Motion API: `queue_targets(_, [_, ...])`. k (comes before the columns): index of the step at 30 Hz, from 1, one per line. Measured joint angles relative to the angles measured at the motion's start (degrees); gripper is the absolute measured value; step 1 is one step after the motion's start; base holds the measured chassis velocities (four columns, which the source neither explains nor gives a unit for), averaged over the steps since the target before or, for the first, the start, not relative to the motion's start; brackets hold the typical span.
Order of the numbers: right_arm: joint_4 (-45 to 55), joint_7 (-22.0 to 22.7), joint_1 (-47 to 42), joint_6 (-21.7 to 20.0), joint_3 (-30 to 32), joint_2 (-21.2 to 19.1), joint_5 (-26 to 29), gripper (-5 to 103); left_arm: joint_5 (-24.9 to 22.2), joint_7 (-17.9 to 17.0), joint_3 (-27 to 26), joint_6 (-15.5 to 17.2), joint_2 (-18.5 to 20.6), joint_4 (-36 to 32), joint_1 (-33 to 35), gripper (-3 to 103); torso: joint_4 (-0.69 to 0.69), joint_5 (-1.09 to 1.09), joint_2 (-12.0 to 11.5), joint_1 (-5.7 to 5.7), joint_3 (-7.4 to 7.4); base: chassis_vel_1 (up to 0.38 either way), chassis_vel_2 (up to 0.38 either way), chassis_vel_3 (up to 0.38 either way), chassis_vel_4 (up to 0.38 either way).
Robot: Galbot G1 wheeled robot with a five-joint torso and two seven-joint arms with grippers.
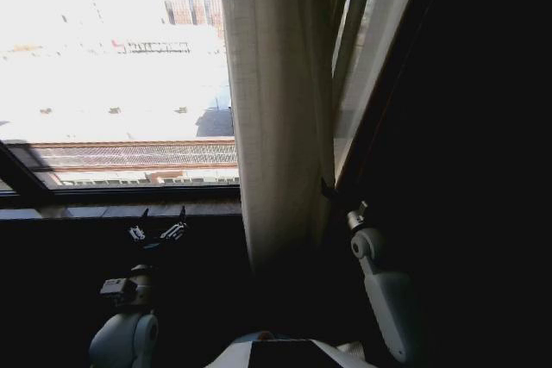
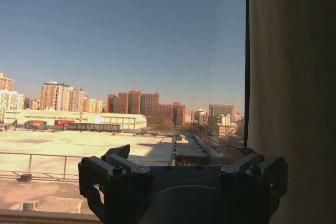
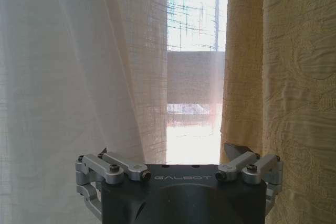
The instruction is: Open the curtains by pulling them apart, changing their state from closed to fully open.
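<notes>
Sunlit rooftops fill the bare window glass at upper left; the sheer white pleated curtains (image 1: pixel 280 109) hang bunched in the frame's centre; the right gripper (image 3: pixel 181 150), fingers spread, presses into their folds; the left gripper (image 1: pixel 160 223), fingers apart, hovers at lower left before the dark sill (image 1: pixel 121 209).

curtains (image 1: pixel 280 118): sheer white weave with fine vertical pleats, cream where folds bunch; in the right wrist view a pale translucent panel (image 3: pixel 79 77) and a yellow-cream panel (image 3: pixel 294 87) with a faint wavy texture. window frame (image 1: pixel 121 191): black. left claw (image 1: pixel 159 228): black with silver links. right claw (image 3: pixel 181 153): silver-grey links, black body. arm shells (image 1: pixel 388 290): white.
</notes>
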Motion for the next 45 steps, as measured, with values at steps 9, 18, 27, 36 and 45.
queue_targets(9, [-0.94, -0.72, -0.46, 2.22, 0.02, 0.43, -0.51, 100, 0.08, 0.02, 0.02, -0.07, -0.01, 0.2, -0.01, 100, -0.01, 0.0, 0.03, -0.04, -0.02, 0.087, -0.091, -0.095, 0.094])
queue_targets(18, [-1.16, -1.97, -1.38, 2.49, 0.44, 0.43, -2.27, 100, 0.17, 0.04, 0.1, -0.08, 0.02, 0.51, -0.26, 100, 0.0, 0.0, -0.01, 0.02, 0.01, 0.011, -0.01, -0.009, 0.007])
queue_targets(27, [-1.44, -1.96, -1.44, 2.57, 0.47, 0.63, -2.78, 100, 0.23, 0.07, 0.12, -0.08, 0.06, 0.64, -0.27, 100, 0.0, 0.0, 0.0, 0.0, 0.0, 0.019, 0.006, -0.014, -0.015])
queue_targets(36, [-1.57, -1.97, -1.46, 2.62, 0.54, 0.79, -3.28, 100, 0.27, 0.09, 0.09, -0.25, 0.09, 0.64, -0.02, 100, 0.0, 0.0, 0.0, -0.01, 0.0, 0.163, 0.162, -0.17, -0.159])
queue_targets(45, [-1.51, -1.97, -1.5, 2.67, 0.69, 0.84, -3.32, 100, 0.37, 0.1, 0.14, -0.28, 0.08, 0.61, -0.05, 100, 0.0, -0.02, 0.0, -0.01, 0.0, 0.28, 0.28, -0.283, -0.276])
